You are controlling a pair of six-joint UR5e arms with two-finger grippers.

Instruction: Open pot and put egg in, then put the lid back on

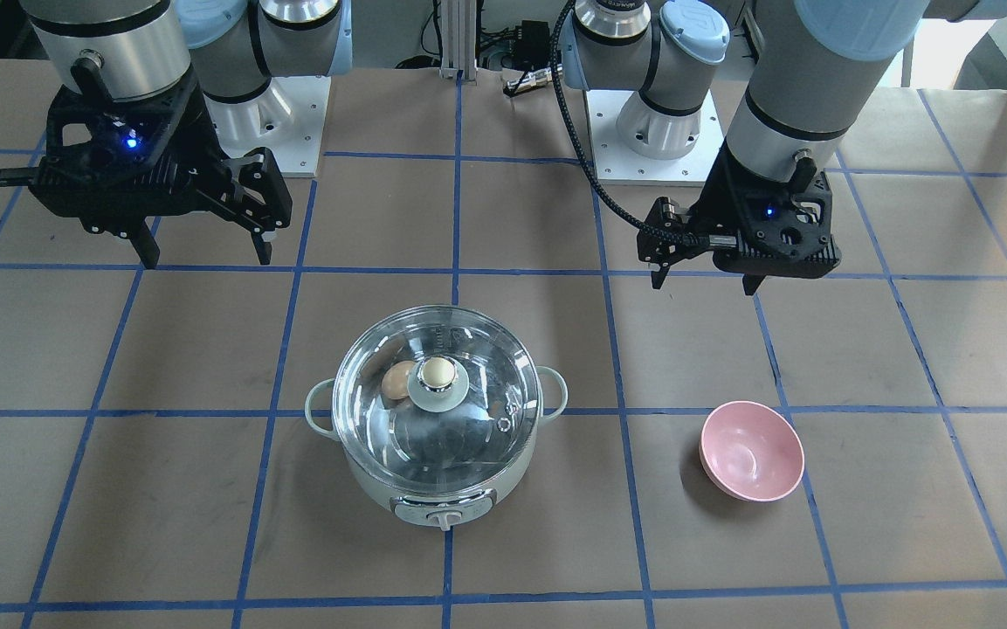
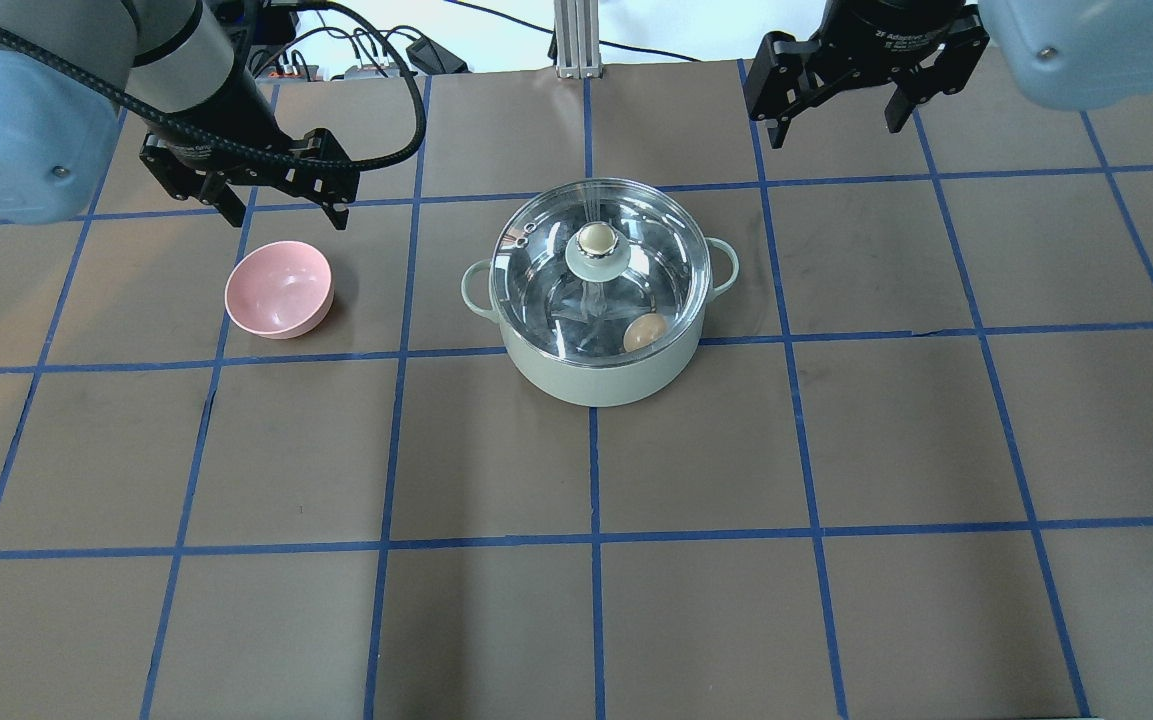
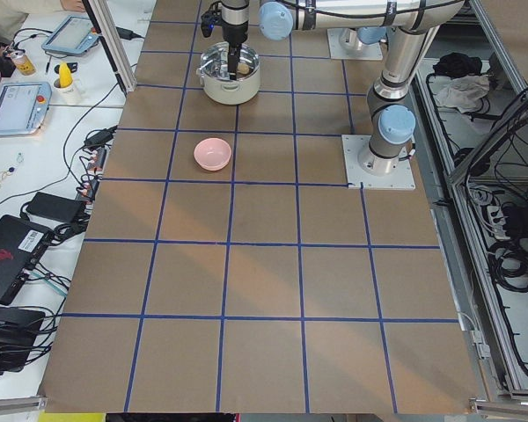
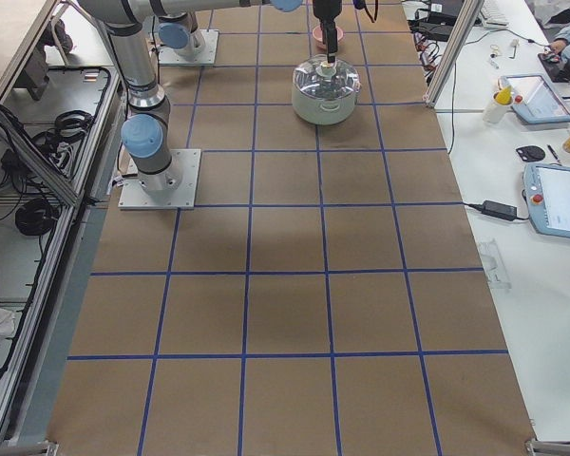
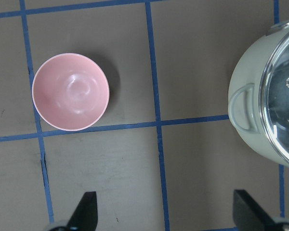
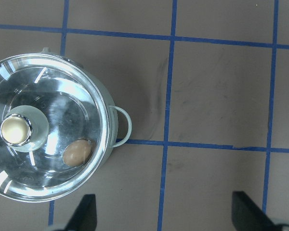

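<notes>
The mint-green pot [image 2: 596,380] stands near the table's middle with its control knob facing the operators' side. The clear glass lid [image 2: 556,290] with a cream knob sits on it. The tan egg [image 2: 644,332] lies inside on the steel bottom, seen through the glass, also in the front view [image 1: 396,382] and the right wrist view [image 6: 77,152]. My left gripper [image 2: 288,218] is open and empty, raised above the table beside the pink bowl. My right gripper [image 2: 838,128] is open and empty, raised beyond the pot's right side.
A pink bowl [image 2: 279,290] stands empty to the left of the pot, under the left wrist camera [image 5: 70,91]. Brown paper with blue tape lines covers the table. Both arm bases stand at the table's robot side.
</notes>
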